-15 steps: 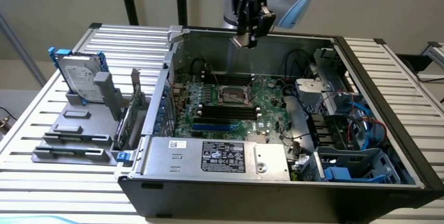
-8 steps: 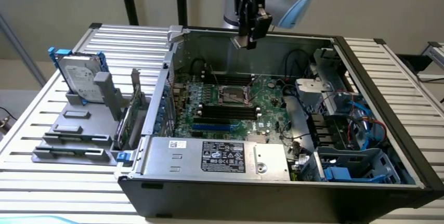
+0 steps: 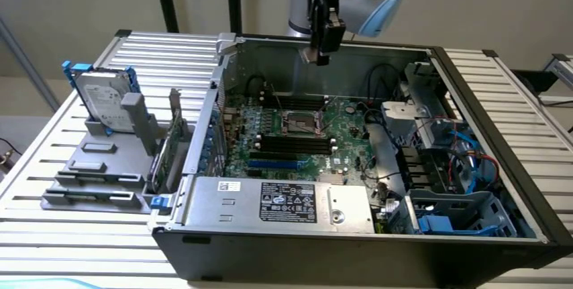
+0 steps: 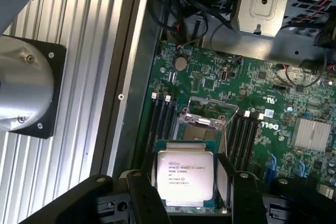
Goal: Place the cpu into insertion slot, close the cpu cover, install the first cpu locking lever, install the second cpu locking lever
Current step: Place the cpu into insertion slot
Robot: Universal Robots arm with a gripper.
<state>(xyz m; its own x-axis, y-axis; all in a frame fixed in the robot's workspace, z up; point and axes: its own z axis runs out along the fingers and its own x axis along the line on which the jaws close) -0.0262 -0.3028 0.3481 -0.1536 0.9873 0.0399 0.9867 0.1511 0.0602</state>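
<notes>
The pincer point(image 3: 321, 55) is closed on the cpu point(image 4: 185, 177), gripping two opposite edges, high above the insertion slot point(image 4: 202, 128).

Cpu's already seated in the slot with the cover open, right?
Not seated. The wrist view shows the cpu held in the gripper above the board, short of the slot. The cover does stand open.

A silver table point(image 3: 80, 228) made of long metal strips holds a big open computer box point(image 3: 358, 252) on the exterior view's right and a grey plastic rack point(image 3: 98, 168) just beside it on the exterior view's left.
</notes>
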